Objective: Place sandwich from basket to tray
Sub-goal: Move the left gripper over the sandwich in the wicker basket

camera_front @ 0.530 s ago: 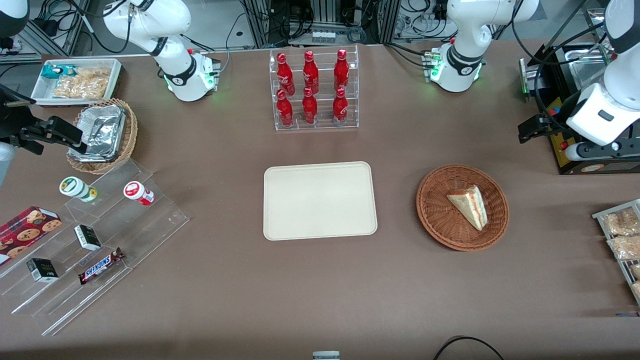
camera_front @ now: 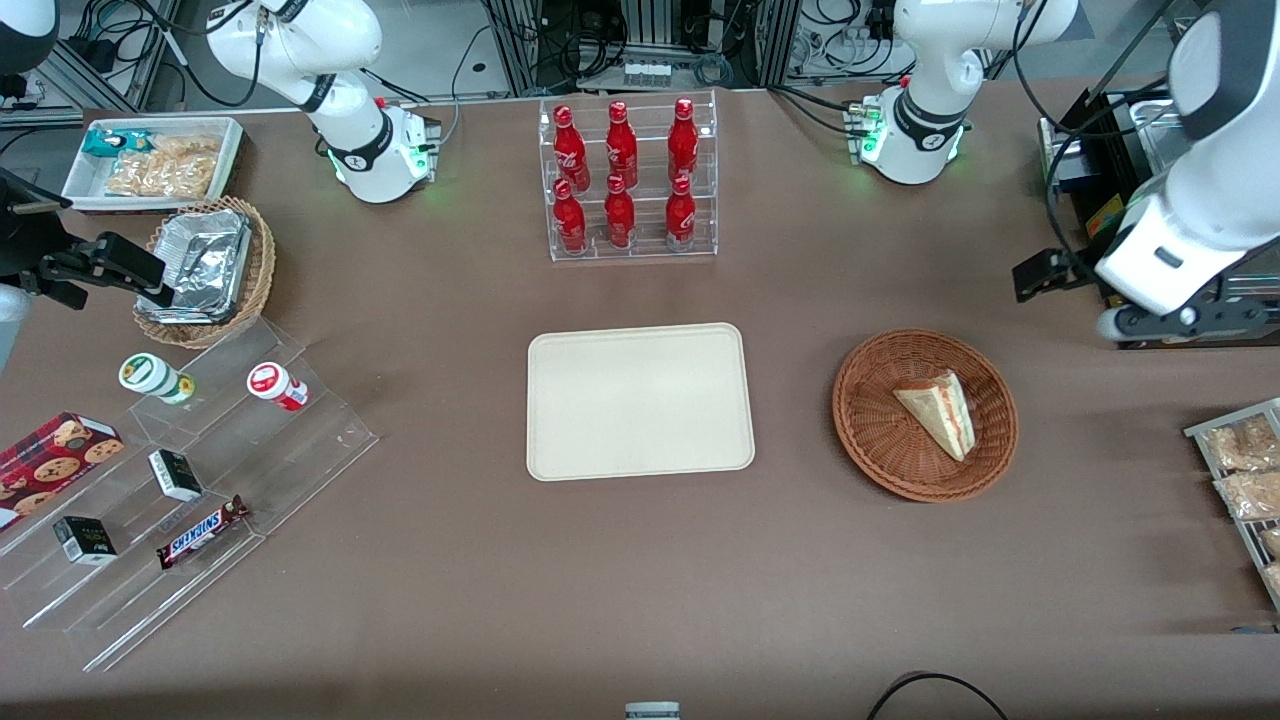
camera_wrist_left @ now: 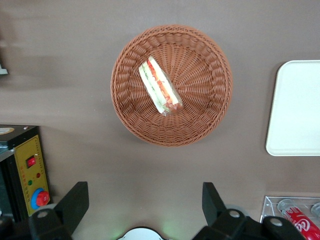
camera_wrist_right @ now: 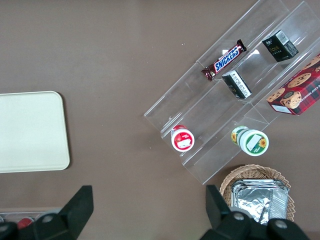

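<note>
Here the sandwich lies on its side in the round reddish-brown basket, filling layers showing, while the cream tray sits well apart from it toward the parked arm's end of the table. The gripper hangs in the air above bare tabletop near the basket, its 2 fingers spread wide and holding nothing

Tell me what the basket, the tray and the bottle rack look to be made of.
Basket: woven wicker or rattan, reddish-brown, with visible weave; holds the sandwich.
Tray: probably moulded plastic, matte cream, smooth, with a low rim and rounded corners.
Bottle rack: clear acrylic, apparently; the table shows through it.
The open gripper hovers above the table beside the basket.
</note>
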Action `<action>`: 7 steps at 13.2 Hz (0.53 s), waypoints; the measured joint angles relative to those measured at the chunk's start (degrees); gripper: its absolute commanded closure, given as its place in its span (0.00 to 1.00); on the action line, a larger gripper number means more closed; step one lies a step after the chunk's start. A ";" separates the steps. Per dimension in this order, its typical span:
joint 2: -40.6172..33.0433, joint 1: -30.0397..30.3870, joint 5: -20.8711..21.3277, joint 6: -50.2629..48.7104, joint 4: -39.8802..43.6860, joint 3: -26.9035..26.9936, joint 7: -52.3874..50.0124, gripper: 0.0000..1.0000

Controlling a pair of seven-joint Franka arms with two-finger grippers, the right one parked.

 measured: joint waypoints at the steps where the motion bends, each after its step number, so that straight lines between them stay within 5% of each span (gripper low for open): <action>1: 0.48 0.01 0.00 1.85 -1.80 0.00 0.00 0.00; 7: 2.36 -0.01 0.00 23.47 -18.20 -0.01 0.03 0.00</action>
